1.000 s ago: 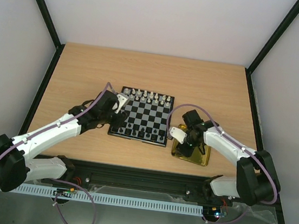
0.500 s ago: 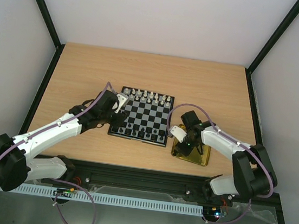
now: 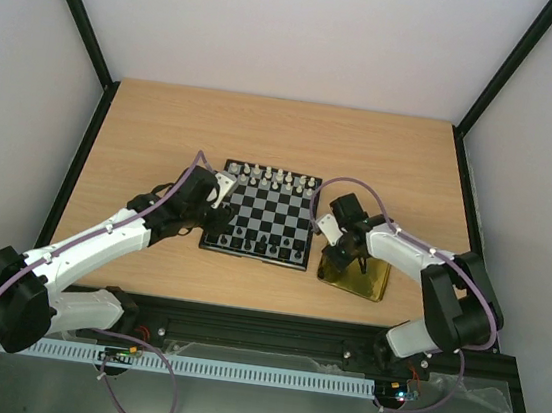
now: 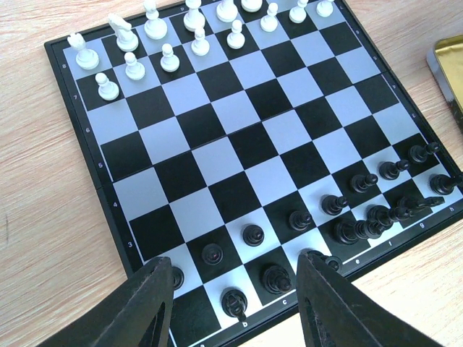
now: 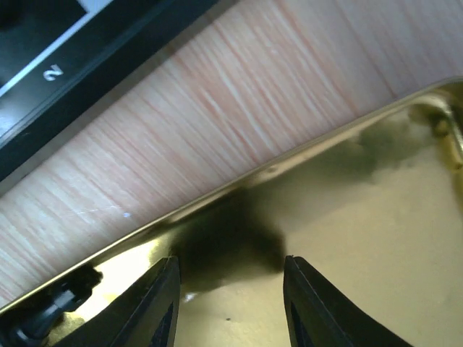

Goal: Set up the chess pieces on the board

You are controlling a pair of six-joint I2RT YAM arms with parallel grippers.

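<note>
Right gripper [image 5: 230, 289] hovered, jaws apart & empty, over gold tray [image 5: 376, 238], prob. to grab black chess piece [image 5: 45, 318] just beside it.

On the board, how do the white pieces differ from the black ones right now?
The white pieces occupy the far two rows, upright and evenly spaced, one per square. The black pieces line the near two rows, also upright, one per square. Both sets are tiny and all but one black piece sit on the board.
</note>
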